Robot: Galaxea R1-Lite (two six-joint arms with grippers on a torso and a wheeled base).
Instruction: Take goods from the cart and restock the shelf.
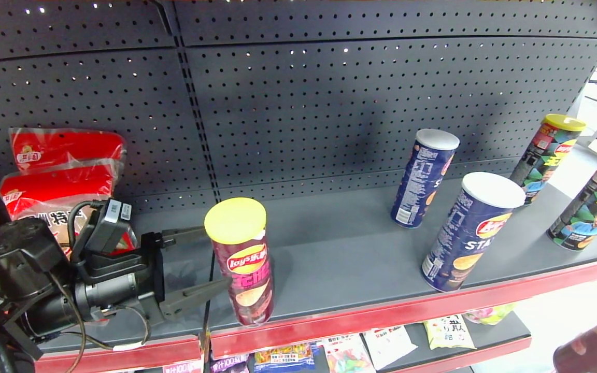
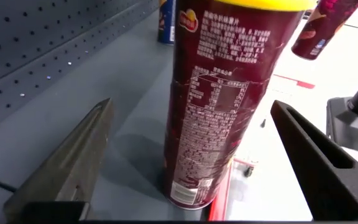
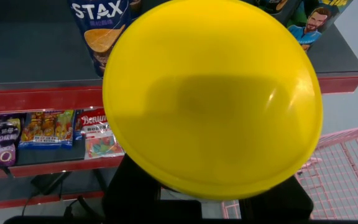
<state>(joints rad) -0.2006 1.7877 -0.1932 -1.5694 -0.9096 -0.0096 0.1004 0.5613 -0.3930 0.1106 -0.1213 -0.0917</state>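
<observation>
A yellow-lidded can (image 3: 212, 96) looms close, its lid facing us. Behind it a blue can (image 3: 101, 31) stands on the red-edged shelf (image 3: 36, 96), with a pink cart (image 3: 347, 180) nearby.

Maroon chip can (image 1: 244, 264) (yellow lid), upright, at shelf (image 1: 340, 254) front edge

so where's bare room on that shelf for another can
Widest bare shelf lies between the maroon can and the two blue cans. Crowded: right end, around the green cans; left end, red bags and the open left gripper.
</observation>
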